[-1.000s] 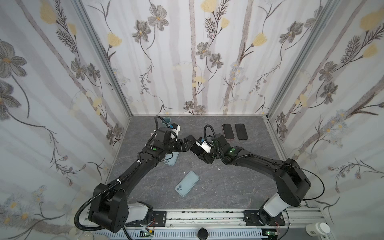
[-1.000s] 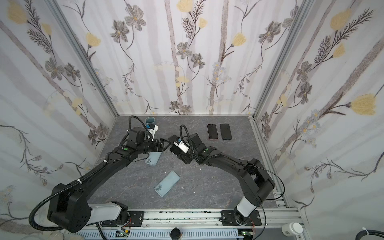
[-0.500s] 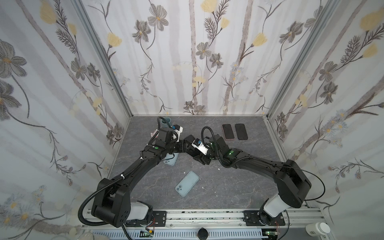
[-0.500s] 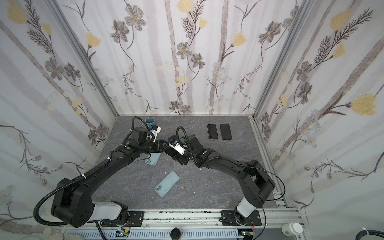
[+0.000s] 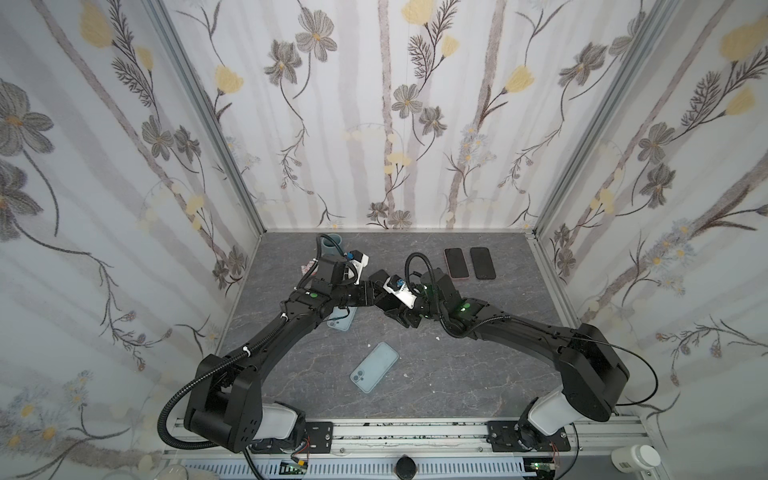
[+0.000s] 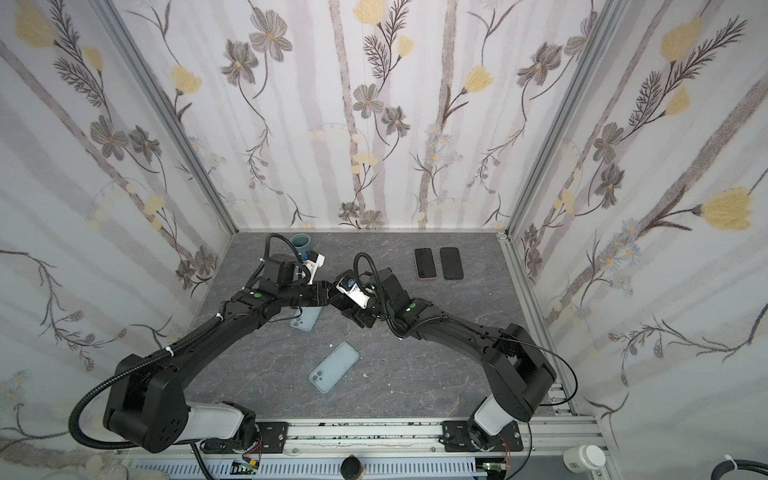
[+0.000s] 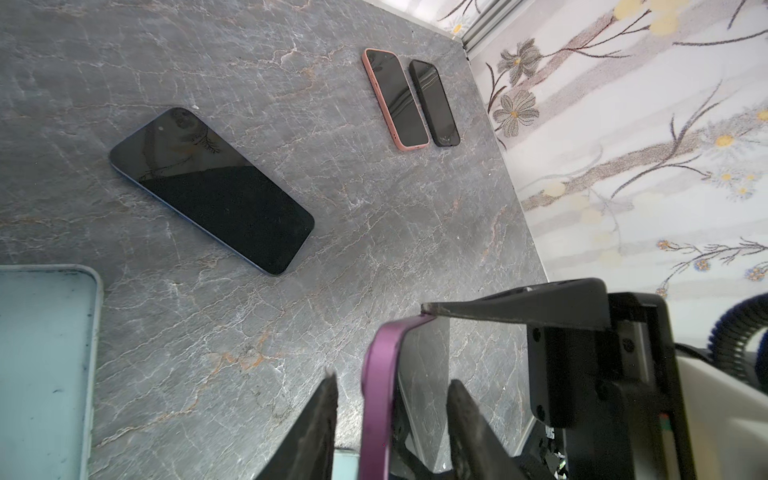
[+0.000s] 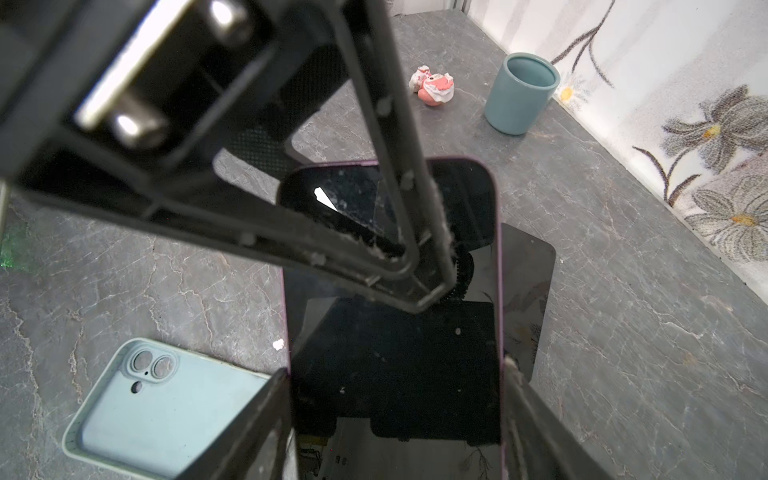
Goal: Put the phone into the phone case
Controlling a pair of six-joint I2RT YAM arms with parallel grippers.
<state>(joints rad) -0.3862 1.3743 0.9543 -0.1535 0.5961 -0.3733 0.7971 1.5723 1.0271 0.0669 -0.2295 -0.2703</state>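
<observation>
A dark-screened phone (image 8: 395,353) with a thick purple rim (image 7: 376,399), which looks like a phone case, is held above the table. My right gripper (image 8: 395,370) is shut on its two long sides. My left gripper (image 7: 392,378) straddles the phone's far end, one finger on each face, with a gap showing on both sides, so it is open. One of its fingers (image 8: 399,166) lies across the screen. In both top views the left gripper (image 5: 374,293) and the right gripper (image 5: 388,301) meet at mid table, and the phone is hidden between them.
Light-blue phone cases (image 5: 343,320) lie near the front (image 5: 374,368) and under the left arm. A dark phone with a blue edge (image 7: 212,191) lies flat. A pink-cased phone (image 5: 456,262) and a black one (image 5: 483,262) sit back right. A teal cup (image 5: 331,243) and a pink figurine (image 8: 434,87) stand back left.
My left gripper has moved right to meet the right gripper, and its jaws have narrowed around the phone's end. The right gripper has shifted slightly left, still holding the phone.
</observation>
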